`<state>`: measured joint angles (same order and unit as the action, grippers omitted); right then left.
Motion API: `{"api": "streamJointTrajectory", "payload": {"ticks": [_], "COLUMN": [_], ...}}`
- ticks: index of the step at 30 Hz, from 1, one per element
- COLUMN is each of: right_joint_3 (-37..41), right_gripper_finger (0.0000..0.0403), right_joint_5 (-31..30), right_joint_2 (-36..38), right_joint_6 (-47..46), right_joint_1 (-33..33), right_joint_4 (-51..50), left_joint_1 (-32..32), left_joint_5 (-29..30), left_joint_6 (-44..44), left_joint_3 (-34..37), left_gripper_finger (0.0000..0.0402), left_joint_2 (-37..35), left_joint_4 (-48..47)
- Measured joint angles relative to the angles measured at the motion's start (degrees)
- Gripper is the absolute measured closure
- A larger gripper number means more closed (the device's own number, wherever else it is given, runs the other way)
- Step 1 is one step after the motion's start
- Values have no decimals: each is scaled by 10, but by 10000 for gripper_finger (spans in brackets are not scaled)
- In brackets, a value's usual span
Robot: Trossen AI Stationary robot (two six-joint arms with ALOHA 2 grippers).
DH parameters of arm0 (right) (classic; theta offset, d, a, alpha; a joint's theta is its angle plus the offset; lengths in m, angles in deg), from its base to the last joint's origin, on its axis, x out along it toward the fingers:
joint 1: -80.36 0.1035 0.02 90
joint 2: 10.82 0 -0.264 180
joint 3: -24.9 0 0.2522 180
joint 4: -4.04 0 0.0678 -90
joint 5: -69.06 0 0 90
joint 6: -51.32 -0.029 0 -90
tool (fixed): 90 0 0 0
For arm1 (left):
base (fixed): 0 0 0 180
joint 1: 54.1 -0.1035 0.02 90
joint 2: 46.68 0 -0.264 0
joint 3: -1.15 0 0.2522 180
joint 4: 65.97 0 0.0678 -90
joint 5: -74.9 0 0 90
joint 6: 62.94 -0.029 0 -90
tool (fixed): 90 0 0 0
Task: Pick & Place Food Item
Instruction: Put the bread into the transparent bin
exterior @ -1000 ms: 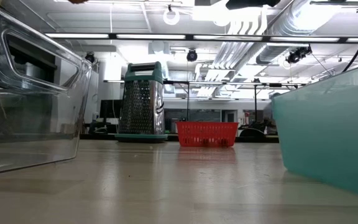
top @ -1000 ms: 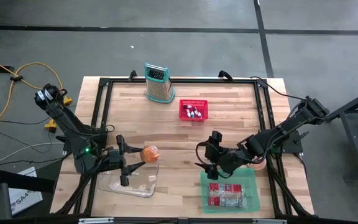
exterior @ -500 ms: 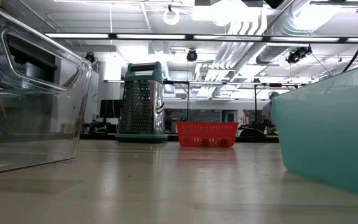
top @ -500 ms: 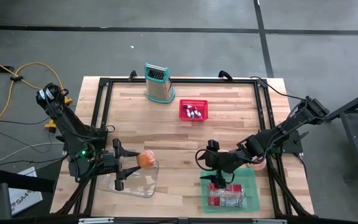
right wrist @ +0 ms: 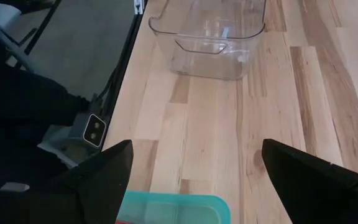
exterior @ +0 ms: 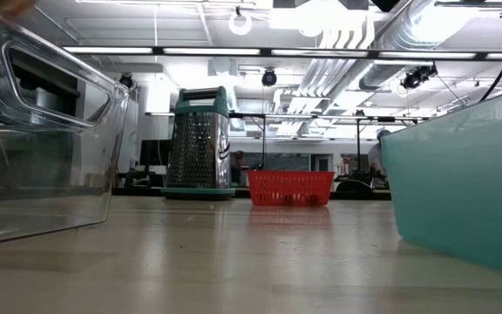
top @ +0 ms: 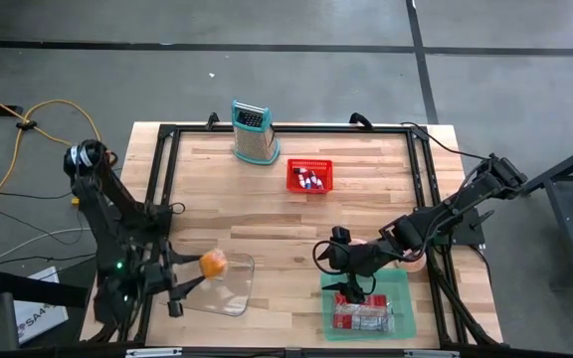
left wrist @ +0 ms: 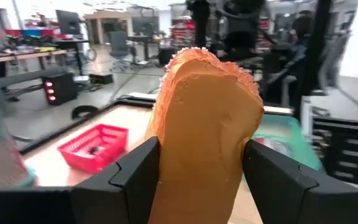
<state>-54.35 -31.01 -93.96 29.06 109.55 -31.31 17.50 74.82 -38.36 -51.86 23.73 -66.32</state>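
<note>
- The left gripper [top: 189, 281] clamps an orange, rounded piece of food [top: 213, 264] between its dark fingers [left wrist: 132, 180], above the clear plastic bin [top: 235, 296] near the wooden table's [top: 366, 209] front left corner.
- The right gripper [top: 350, 290] hangs open over the teal tray [top: 402, 298] at the front right.

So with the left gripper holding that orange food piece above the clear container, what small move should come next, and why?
Probably lower it straight down, then release. The left gripper is shut on the orange food piece, which hangs over the clear container and is not yet set inside. The right gripper waits open over the teal tray.
</note>
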Motion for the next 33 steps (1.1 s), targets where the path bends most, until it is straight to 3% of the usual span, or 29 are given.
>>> {"api": "streamJointTrajectory", "payload": {"ticks": [7, 20, 33], "right_joint_3": [0, 0, 0], "right_gripper_finger": [57, 57, 57], "right_joint_5": [0, 0, 0], "right_joint_2": [0, 0, 0], "right_joint_6": [0, 0, 0], "right_joint_1": [0, 0, 0], "right_joint_4": [0, 0, 0], "left_joint_1": [5, -20, -38], "left_joint_5": [2, 0, -44], "left_joint_6": [111, 237, 394], "left_joint_3": [0, 0, 0], "left_gripper_finger": [191, 191, 191], "left_joint_2": [48, 145, 233], "left_joint_4": [-8, -15, -17]}}
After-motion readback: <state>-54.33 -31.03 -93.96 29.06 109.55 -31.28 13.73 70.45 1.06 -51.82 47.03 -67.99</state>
